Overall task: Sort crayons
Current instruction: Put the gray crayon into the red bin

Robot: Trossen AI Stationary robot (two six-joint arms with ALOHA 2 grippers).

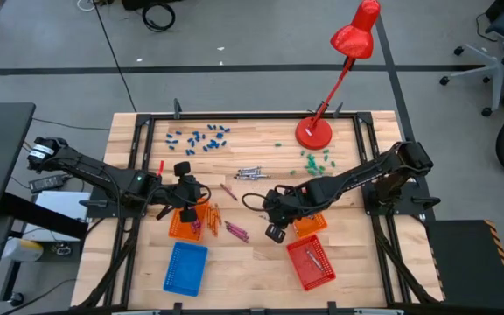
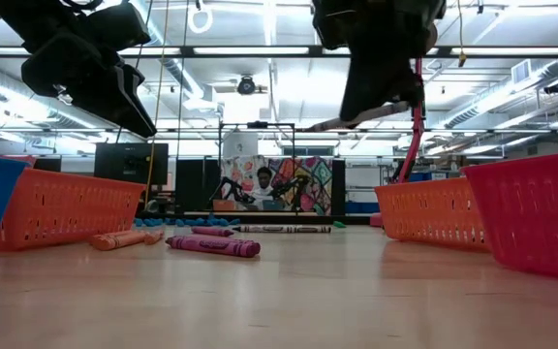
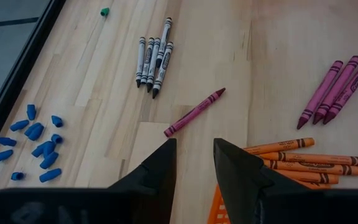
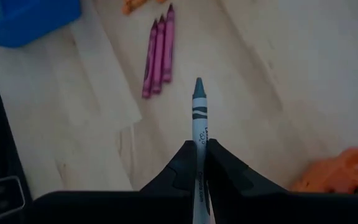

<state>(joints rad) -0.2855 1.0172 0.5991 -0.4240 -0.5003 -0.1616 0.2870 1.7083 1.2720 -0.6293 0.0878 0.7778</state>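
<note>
My right gripper (image 4: pixel 199 149) hangs above the table's middle (image 1: pixel 276 229), shut on a grey crayon (image 4: pixel 198 106). Ahead of it three magenta crayons (image 4: pixel 158 56) lie side by side on the wood. My left gripper (image 3: pixel 194 155) stands open over the far end of the left orange basket (image 1: pixel 185 224), with nothing between its fingers. Beyond it lie a bundle of grey crayons (image 3: pixel 153 59), a single magenta crayon (image 3: pixel 194 112), three more magenta ones (image 3: pixel 331 90) and several orange crayons (image 3: pixel 303 158), all flat on the table. My right gripper pinches the grey crayon's wrapped shaft (image 4: pixel 199 140) between its two fingers. The fingers lie across the crayon and slant down. The pointed end (image 4: pixel 198 84) sticks out past the fingertips. The crayon is lifted clear of the table.
A second orange basket (image 1: pixel 309 224) and a red basket (image 1: pixel 311 262) stand at the near right, a blue basket (image 1: pixel 186 267) at the near left. A red desk lamp (image 1: pixel 315 131) stands at the far edge, with small blue pieces (image 1: pixel 198 137) and green pieces (image 1: pixel 315 160) nearby.
</note>
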